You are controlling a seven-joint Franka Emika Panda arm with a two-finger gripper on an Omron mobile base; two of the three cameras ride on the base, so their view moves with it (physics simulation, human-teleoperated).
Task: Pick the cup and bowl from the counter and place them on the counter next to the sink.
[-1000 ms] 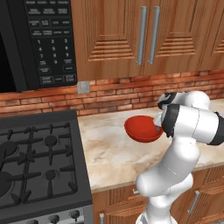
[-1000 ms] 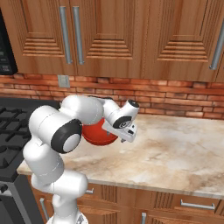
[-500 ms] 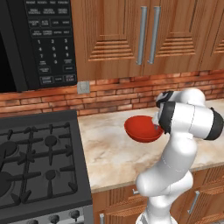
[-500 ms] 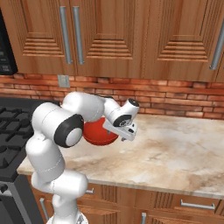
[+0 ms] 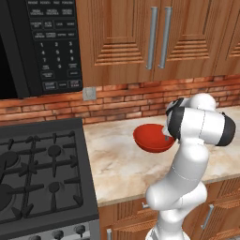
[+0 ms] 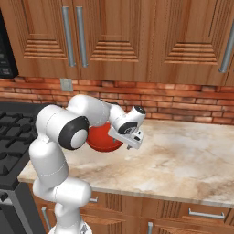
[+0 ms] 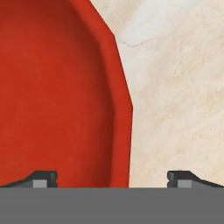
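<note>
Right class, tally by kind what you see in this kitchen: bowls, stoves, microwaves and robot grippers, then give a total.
Bowl: 1
Stove: 1
Microwave: 1
Gripper: 1
Total: 4

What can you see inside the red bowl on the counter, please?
The bowl looks empty: bare glossy red interior in the hand view. The arm hides part of it in both base views, and the open gripper straddles its rim.
</note>
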